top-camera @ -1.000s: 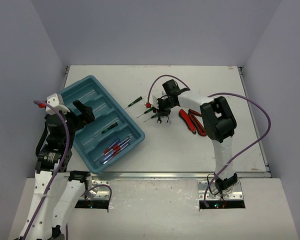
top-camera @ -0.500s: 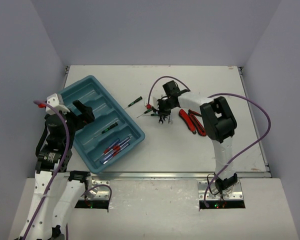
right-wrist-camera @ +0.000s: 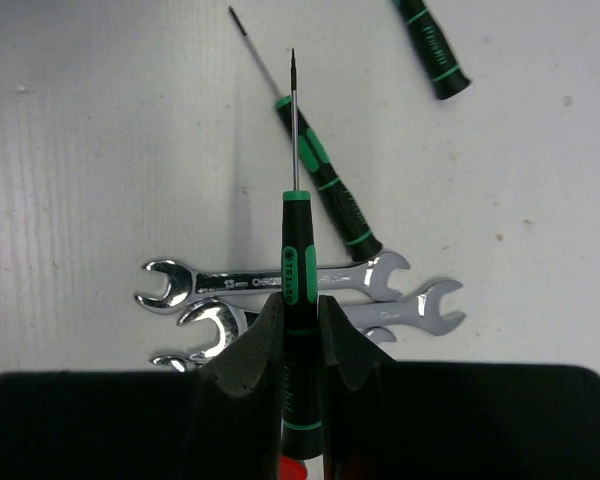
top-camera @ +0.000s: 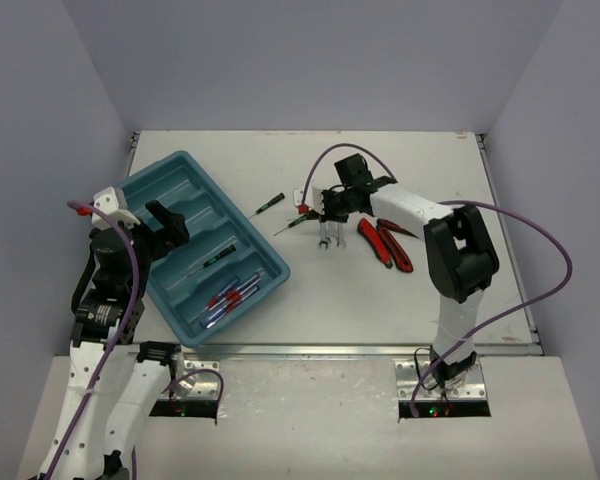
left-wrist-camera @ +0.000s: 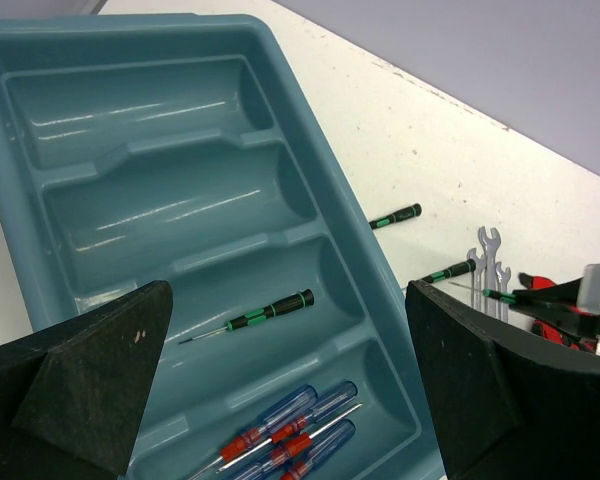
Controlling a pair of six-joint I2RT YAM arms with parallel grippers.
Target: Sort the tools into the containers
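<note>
My right gripper (right-wrist-camera: pixel 300 312) is shut on a thin black screwdriver with green marks (right-wrist-camera: pixel 296 250), lifted a little off the table, its tip pointing away from me. Three silver wrenches (right-wrist-camera: pixel 280 290) lie right below it. Two more black-and-green screwdrivers (top-camera: pixel 270 203) (top-camera: pixel 292 225) rest on the table to the left. Red utility knives lie to the right. The teal tray (top-camera: pixel 180 160) holds one black-and-green screwdriver (left-wrist-camera: pixel 255 317) in one compartment and several blue-and-red screwdrivers (left-wrist-camera: pixel 290 430) in the nearest one. My left gripper (left-wrist-camera: pixel 290 395) hovers open over the tray's left side.
The tray sits angled at the table's left. The right arm's purple cable (top-camera: pixel 325 160) loops above the tools. Grey walls close in the table at the back and sides.
The right gripper has closed on the black-and-green screwdriver beside the wrenches and raised it slightly; its arm has swung out to the right. The left arm has not moved.
</note>
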